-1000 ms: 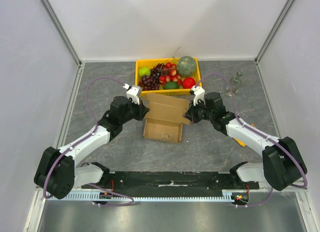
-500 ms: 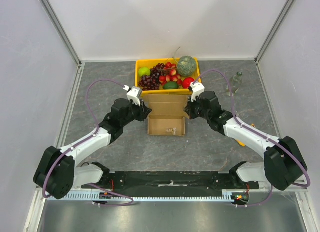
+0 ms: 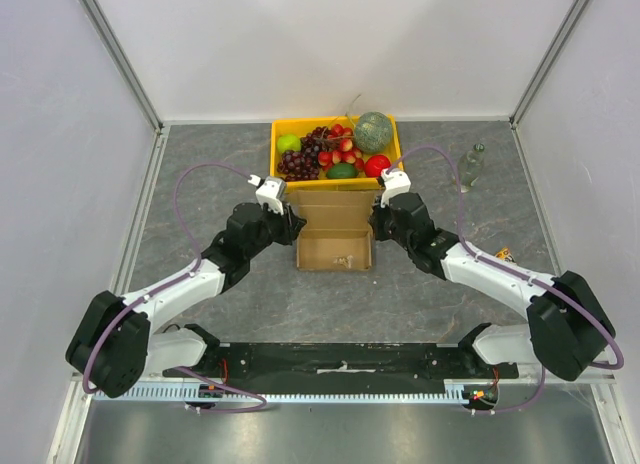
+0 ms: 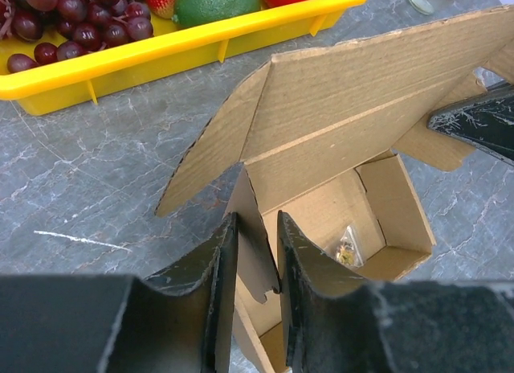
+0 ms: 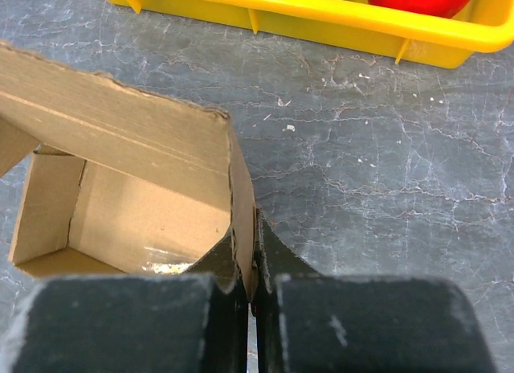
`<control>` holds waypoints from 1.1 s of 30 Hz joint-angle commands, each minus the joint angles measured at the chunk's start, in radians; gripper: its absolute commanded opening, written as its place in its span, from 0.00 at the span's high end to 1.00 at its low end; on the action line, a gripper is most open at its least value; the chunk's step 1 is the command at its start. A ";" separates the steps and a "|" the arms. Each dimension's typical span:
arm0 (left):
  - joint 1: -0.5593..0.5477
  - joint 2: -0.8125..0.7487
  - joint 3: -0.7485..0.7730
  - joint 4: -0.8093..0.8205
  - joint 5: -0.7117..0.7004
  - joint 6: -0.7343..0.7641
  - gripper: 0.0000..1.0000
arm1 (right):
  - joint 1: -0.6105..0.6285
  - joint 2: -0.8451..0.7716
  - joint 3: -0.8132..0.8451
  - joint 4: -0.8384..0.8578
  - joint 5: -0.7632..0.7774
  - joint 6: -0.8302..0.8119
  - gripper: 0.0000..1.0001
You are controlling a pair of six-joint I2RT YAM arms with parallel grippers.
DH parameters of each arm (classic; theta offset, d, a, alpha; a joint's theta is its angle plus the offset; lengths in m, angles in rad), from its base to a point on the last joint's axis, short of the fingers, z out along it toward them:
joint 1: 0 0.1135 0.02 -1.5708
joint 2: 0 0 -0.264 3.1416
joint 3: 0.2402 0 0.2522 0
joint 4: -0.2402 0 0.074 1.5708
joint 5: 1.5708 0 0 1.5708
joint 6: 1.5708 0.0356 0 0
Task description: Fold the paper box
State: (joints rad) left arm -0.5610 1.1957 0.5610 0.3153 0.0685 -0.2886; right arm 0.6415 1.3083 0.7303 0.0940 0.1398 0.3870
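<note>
One brown corrugated cardboard box point(image 4: 345, 116) holds one small packet point(image 4: 348, 251); left gripper point(image 4: 255, 252) narrowly parted astride its flap, right gripper point(image 5: 255, 284) pinching its lid's right side flap; one fruit-filled yellow plastic crate point(image 4: 201, 43) beyond.

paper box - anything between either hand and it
Nothing visible. The right hand is pinched on the right side flap of the paper box's lid, and the left hand straddles its left side flap. The yellow crate sits beyond it, apart.

Bright, even light; soft shadows.
</note>
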 commanded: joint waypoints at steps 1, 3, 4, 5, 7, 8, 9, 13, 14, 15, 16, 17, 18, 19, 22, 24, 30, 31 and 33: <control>-0.034 0.002 -0.018 0.077 0.007 -0.047 0.69 | 0.043 -0.017 -0.014 0.136 0.064 0.081 0.98; -0.043 0.002 -0.029 0.087 0.001 -0.049 0.70 | 0.053 -0.018 -0.028 0.148 0.096 0.090 0.99; -0.050 0.004 -0.029 0.088 -0.002 -0.049 0.71 | 0.058 -0.021 -0.035 0.157 0.110 0.098 0.99; -0.053 0.004 -0.033 0.088 -0.007 -0.049 0.71 | 0.063 -0.023 -0.043 0.165 0.119 0.105 0.99; -0.063 0.002 -0.041 0.088 -0.015 -0.047 0.72 | 0.070 -0.030 -0.058 0.180 0.148 0.119 0.99; -0.065 -0.001 -0.045 0.091 -0.018 -0.050 0.73 | 0.078 -0.035 -0.069 0.188 0.161 0.124 0.99; -0.069 -0.004 -0.050 0.094 -0.022 -0.052 0.73 | 0.081 -0.041 -0.078 0.196 0.173 0.130 1.00; -0.091 -0.008 -0.075 0.116 -0.042 -0.058 0.75 | 0.107 -0.058 -0.118 0.237 0.222 0.147 1.00; -0.097 -0.008 -0.078 0.122 -0.047 -0.058 0.75 | 0.113 -0.061 -0.126 0.243 0.230 0.147 1.00; -0.103 -0.008 -0.084 0.123 -0.056 -0.061 0.76 | 0.118 -0.064 -0.134 0.251 0.241 0.151 1.00; -0.115 -0.010 -0.091 0.131 -0.062 -0.061 0.76 | 0.127 -0.066 -0.140 0.259 0.250 0.153 1.00; -0.125 -0.011 -0.096 0.139 -0.065 -0.061 0.77 | 0.132 -0.069 -0.149 0.268 0.260 0.153 1.00; -0.135 -0.012 -0.101 0.143 -0.093 -0.061 0.77 | 0.138 -0.072 -0.157 0.276 0.271 0.153 1.00; -0.142 -0.016 -0.107 0.148 -0.104 -0.061 0.77 | 0.144 -0.075 -0.161 0.280 0.279 0.154 1.00; -0.165 -0.016 -0.115 0.153 -0.127 -0.067 0.78 | 0.159 -0.080 -0.180 0.291 0.303 0.159 1.00; -0.177 -0.013 -0.121 0.154 -0.144 -0.073 0.79 | 0.172 -0.084 -0.192 0.302 0.320 0.162 1.00; -0.217 -0.010 -0.130 0.156 -0.187 -0.083 0.81 | 0.202 -0.089 -0.218 0.309 0.357 0.165 1.00; -0.224 -0.010 -0.133 0.157 -0.194 -0.086 0.82 | 0.207 -0.090 -0.223 0.308 0.363 0.165 1.00; -0.232 -0.008 -0.138 0.156 -0.210 -0.089 0.82 | 0.213 -0.095 -0.233 0.311 0.369 0.168 1.00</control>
State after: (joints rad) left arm -0.7517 1.1938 0.4377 0.4263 -0.1524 -0.3229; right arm 0.8185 1.2419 0.5083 0.3069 0.5297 0.5060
